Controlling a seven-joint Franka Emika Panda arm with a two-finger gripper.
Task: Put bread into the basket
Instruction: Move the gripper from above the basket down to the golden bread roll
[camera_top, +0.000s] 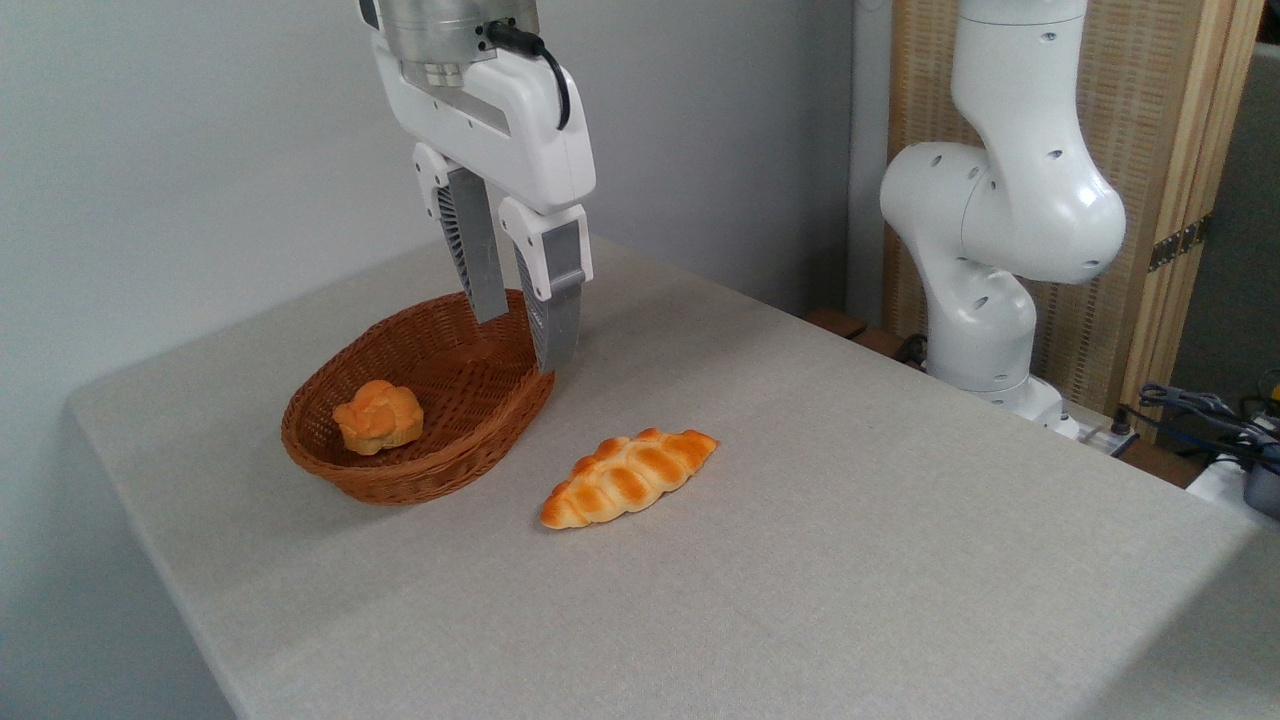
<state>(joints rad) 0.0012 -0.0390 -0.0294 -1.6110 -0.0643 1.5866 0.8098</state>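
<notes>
We see the bread (628, 478) lying on the grey cloth-covered surface (850, 560), just beside the basket (400, 470) and outside it. We judge the braided loaf light and probably soft, with a glossy crust that could slip; its ridged middle looks the best place to pinch across, since the ends taper. The gripper (520, 335) hangs empty over the basket's far rim, its fingers fully apart. The basket is stiff woven wicker, oval and shallow, with a small knobbly bun (378, 415) inside.

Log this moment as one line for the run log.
gripper: open, empty, above basket | bread: on table, right of basket | bun: in basket | status: not grasped
</notes>
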